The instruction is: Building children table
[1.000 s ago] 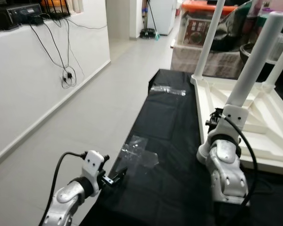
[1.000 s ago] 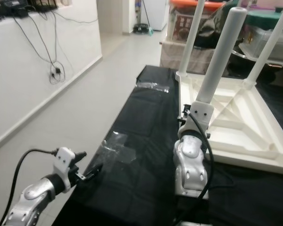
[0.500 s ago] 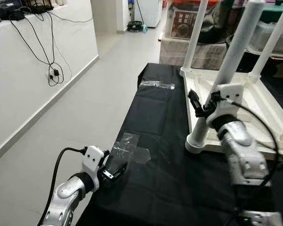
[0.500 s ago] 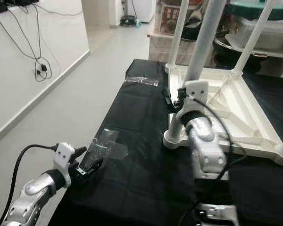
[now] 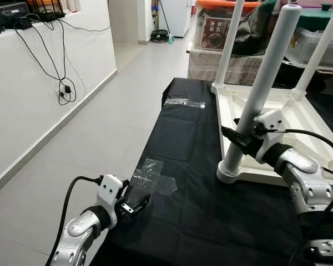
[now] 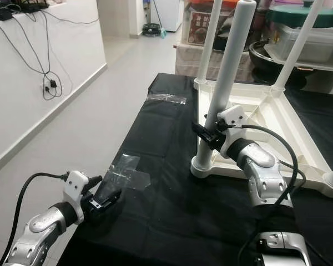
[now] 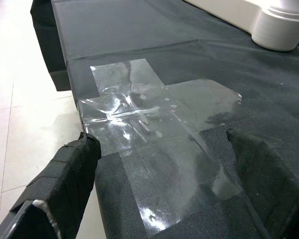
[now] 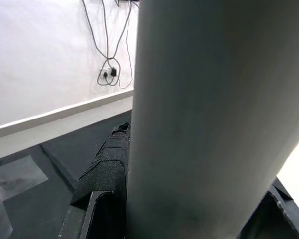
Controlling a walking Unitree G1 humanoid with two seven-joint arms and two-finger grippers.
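A white children's table lies upside down on a black cloth, its legs pointing up. My right gripper reaches in from the right and is shut on the near-left leg, low on it, a little above its base. In the right wrist view the leg sits between the two black fingers. My left gripper stands open at the cloth's near-left edge, its fingers spread either side of a patch of clear tape, holding nothing.
The cloth covers a long raised surface above a pale tiled floor. A second piece of clear tape lies farther along it. A white wall with hanging cables runs on the left. Storage boxes stand beyond the table.
My right arm has swung round the leg: the wrist was in front of it, now it comes in from the right. The left gripper has stayed by the tape. The camera shifted.
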